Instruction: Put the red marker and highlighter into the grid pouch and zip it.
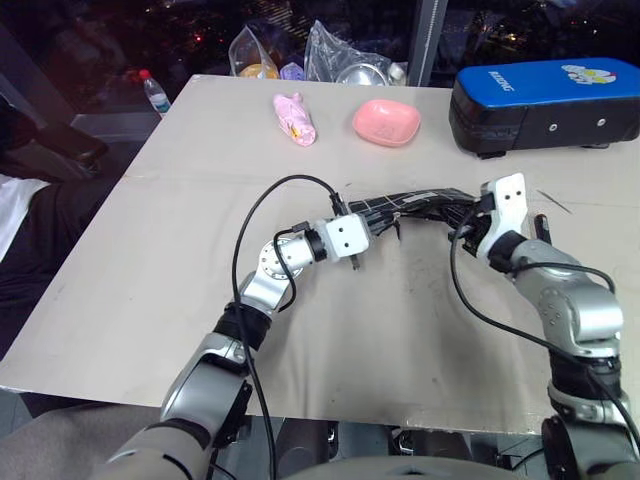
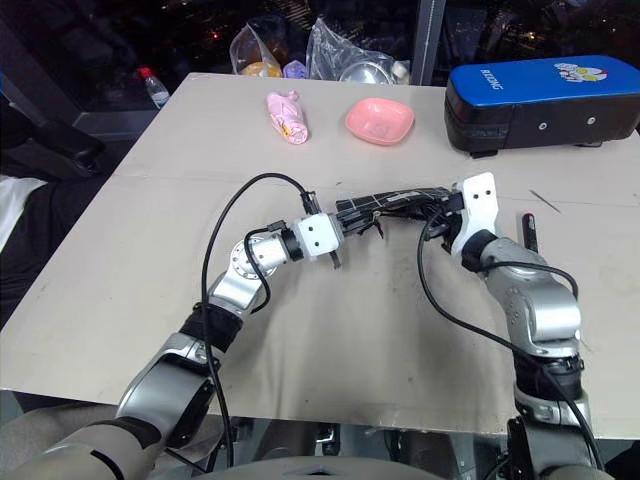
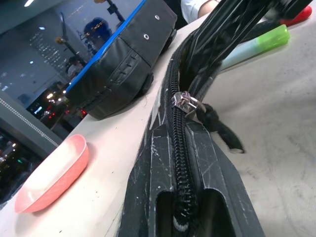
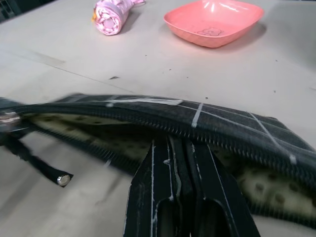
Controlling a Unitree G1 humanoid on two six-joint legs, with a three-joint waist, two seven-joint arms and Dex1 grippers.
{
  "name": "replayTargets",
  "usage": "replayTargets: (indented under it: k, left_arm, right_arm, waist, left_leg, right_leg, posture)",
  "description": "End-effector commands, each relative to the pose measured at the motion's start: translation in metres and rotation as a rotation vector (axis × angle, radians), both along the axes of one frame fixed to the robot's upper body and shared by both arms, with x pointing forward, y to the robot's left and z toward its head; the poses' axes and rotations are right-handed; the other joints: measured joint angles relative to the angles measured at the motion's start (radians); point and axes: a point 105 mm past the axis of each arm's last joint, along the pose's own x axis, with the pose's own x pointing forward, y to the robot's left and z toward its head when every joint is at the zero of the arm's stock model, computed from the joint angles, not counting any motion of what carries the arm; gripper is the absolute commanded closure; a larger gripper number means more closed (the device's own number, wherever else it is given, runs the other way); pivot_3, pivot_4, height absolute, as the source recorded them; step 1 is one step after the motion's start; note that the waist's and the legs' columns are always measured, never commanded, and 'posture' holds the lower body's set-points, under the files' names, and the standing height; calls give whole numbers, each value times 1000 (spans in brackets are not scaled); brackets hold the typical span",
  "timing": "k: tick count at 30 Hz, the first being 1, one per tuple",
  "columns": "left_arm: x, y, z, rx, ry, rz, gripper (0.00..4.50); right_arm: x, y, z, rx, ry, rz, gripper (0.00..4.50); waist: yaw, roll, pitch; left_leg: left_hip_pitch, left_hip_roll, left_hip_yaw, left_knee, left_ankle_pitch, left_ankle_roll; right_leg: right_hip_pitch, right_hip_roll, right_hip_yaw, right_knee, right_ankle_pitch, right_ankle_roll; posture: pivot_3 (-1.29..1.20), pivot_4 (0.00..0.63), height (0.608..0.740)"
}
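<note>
1. Grid pouch held up off the pale surface, stretched between the two arms near the middle, mouth open with a spotted lining visible in the right wrist view.
2. Left gripper with fingers pressed together on the pouch's zipper band at its closed end; zipper slider and dark pull cord just ahead of those fingers.
3. Right gripper with fingers shut on the far edge of the pouch's open mouth, at the end opposite the left one.
4. Highlighter, light green with a pale cap, lying on the surface just beside the far end of the pouch, outside it.
5. Red marker lying on the surface near the right arm, close beside the highlighter, likewise outside the pouch; red end seen in the left wrist view.
6. Pink dish and a pink wrapped bundle toward the far side of the surface, well apart from the pouch.
7. Big blue padded case at the far right corner.
8. Clear plastic bags at the far edge; a small bottle with a red cap beyond the far left corner.
</note>
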Motion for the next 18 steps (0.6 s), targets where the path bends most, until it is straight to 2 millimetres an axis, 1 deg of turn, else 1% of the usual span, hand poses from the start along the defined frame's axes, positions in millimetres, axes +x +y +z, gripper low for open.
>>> replayTargets:
  k: [1,3,4,7,8,10,14,16,18]
  left_arm:
    - [-3,-2,15,-35,-42,-11,4500]
    - [-2,-2,15,-40,-39,-6,4500]
    - [-2,-2,15,-43,-38,-3,4500]
    - [-1,0,14,-48,-30,6,4500]
    - [-1,0,14,-49,-29,8,4500]
    - [0,0,13,-53,-23,13,4500]
    - [1,1,12,-57,-16,19,4500]
    - [1,1,11,-57,-12,22,4500]
    - [2,1,10,-56,-8,26,4500]
  right_arm:
    - [6,8,10,-172,-140,54,3920]
    - [5,17,12,-270,-216,135,3160]
    - [5,21,12,-300,-235,163,2653]
    - [5,23,10,-297,-244,174,1123]
    - [5,23,9,-310,-247,176,425]
    - [4,21,7,-346,-262,180,46]
    - [0,18,11,-352,-294,177,46]
    - [-6,14,21,-329,-322,175,46]
    - [-17,10,33,-264,-343,184,46]
  waist:
    - [3,0,0]
    - [3,0,0]
    - [2,0,0]
    - [2,0,0]
    - [2,0,0]
    - [3,0,0]
    - [4,0,0]
    - [4,0,0]
    - [5,0,0]
  left_leg:
    - [0,0,0,0,0,0]
    - [0,0,1,0,0,0]
    - [0,0,1,0,0,0]
    - [0,0,0,0,0,0]
    - [0,0,0,0,0,0]
    - [0,0,1,0,0,0]
    - [0,0,1,0,0,0]
    - [0,0,1,0,0,0]
    - [0,0,1,0,0,0]
  right_leg:
    - [0,0,0,0,0,0]
    - [0,0,0,0,0,0]
    - [0,0,0,0,0,0]
    - [0,0,0,0,0,0]
    - [0,0,0,0,0,0]
    - [0,0,0,0,0,0]
    - [0,0,0,0,0,0]
    - [0,0,0,0,0,0]
    - [0,0,0,0,0,0]
  posture:
    - [0,150,688]
    - [0,150,688]
    - [0,150,688]
    - [0,150,688]
    - [0,150,688]
    - [0,150,688]
    - [0,150,688]
    - [0,150,688]
    - [0,150,688]
